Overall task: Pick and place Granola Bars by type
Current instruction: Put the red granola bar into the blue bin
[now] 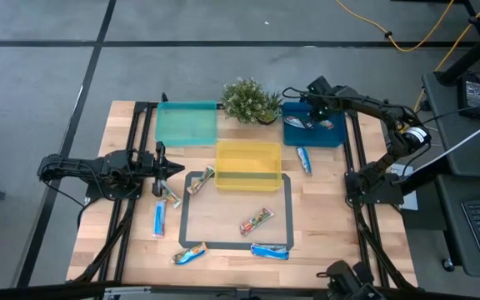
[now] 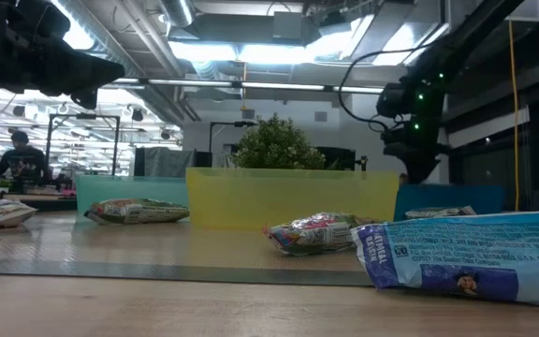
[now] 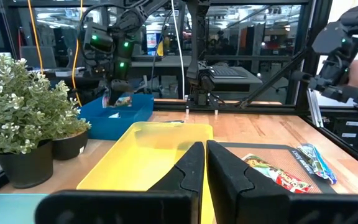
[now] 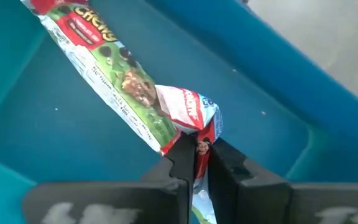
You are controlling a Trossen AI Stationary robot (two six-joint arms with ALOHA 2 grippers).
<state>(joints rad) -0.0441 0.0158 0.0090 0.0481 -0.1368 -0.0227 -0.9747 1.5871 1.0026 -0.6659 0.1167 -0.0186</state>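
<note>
The right gripper (image 1: 309, 116) hung over the blue tray (image 1: 333, 136) at the table's one o'clock corner, its fingers pinched on the crimped end of a silvery red-and-blue granola bar (image 4: 194, 115). Under that bar, in the tray, lay a green-and-white chewy bar (image 4: 107, 81), running off toward ten o'clock from the fingertips in the right wrist view.

The left gripper (image 1: 176, 169) waited at the table's nine o'clock side, fingers pressed together on nothing. A tan bar (image 1: 201, 179) lay just beyond its tip at three o'clock, a second bar (image 1: 170, 195) just beside it at five o'clock.

A blue bar (image 1: 304, 159) rested at six o'clock of the blue tray. Inside the taped square (image 1: 289, 218) sat a red-printed bar (image 1: 256, 222), with another blue bar (image 1: 270, 251) on its near edge.
</note>
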